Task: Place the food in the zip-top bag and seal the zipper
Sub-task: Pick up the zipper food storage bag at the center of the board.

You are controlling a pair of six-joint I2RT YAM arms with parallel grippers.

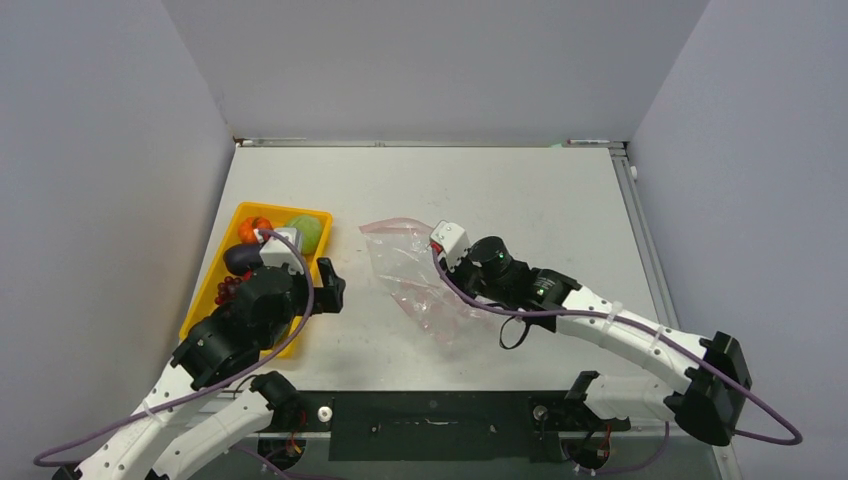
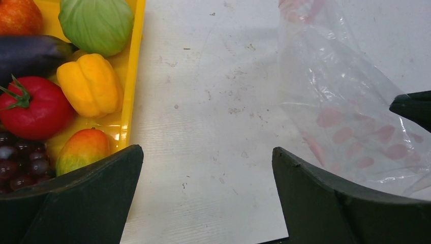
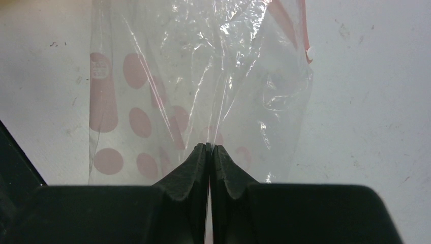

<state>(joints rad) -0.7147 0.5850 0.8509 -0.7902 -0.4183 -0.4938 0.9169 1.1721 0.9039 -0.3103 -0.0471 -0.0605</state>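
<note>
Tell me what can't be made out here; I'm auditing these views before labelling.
1. Zipper: open or sealed unclear; right wrist view cuts it off at the top, top view too small.
2. Tray contents: top view, mostly covered by the left arm.
3. Grape cluster: left wrist view, cut off by the frame edge and the left end effector.

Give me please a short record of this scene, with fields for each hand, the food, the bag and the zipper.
left hand: open, empty, between yellow tray and zip-top bag
right hand: shut on the zip-top bag, pinching its film
food: all in the yellow tray, among it tomato, yellow pepper, eggplant, grapes
zip-top bag: rests on the table, right of the tray, no food inside
zipper: pinkish-red strip; open or sealed cannot be told
</note>
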